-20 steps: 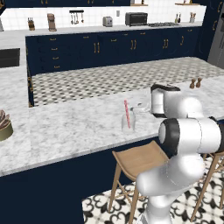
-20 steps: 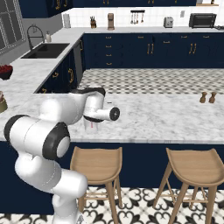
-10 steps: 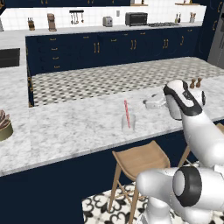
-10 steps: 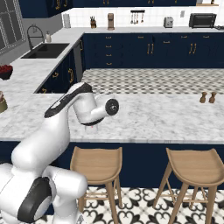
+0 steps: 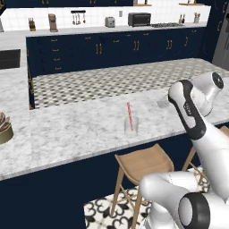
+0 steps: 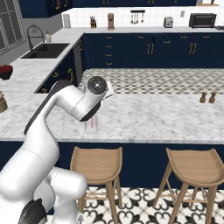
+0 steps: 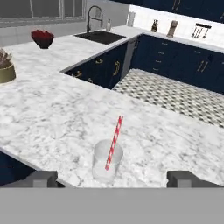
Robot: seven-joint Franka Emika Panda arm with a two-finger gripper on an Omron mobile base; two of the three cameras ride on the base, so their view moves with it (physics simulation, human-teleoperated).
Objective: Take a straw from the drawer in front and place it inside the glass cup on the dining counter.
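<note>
The glass cup [image 7: 106, 162] stands on the dining counter [image 7: 48, 109] with the pink-red straw [image 7: 113, 141] leaning upright inside it. In the hand view my gripper [image 7: 113, 179] hangs back from the cup over the counter to its right, open wide with nothing between its fingertips [image 7: 41, 178]. From the left base view the straw [image 5: 129, 115] rises out of the cup [image 5: 131, 126] near the counter's front edge, and my arm [image 5: 192, 112] is bent up to its right. In the right base view the cup [image 6: 92, 124] sits just below my hand. The drawer is out of view.
Two brown shakers [image 6: 207, 97] stand at the counter's right end. A plant pot [image 5: 4, 129] sits at the left. Wooden stools [image 6: 97, 160] [image 6: 200, 164] line the near side. A black bowl of red fruit [image 7: 42, 38] and sink [image 6: 43, 50] lie beyond.
My arm has pulled up and back from the cup, swinging right in the left base view. The straw stays in the cup. The jaws stayed open.
</note>
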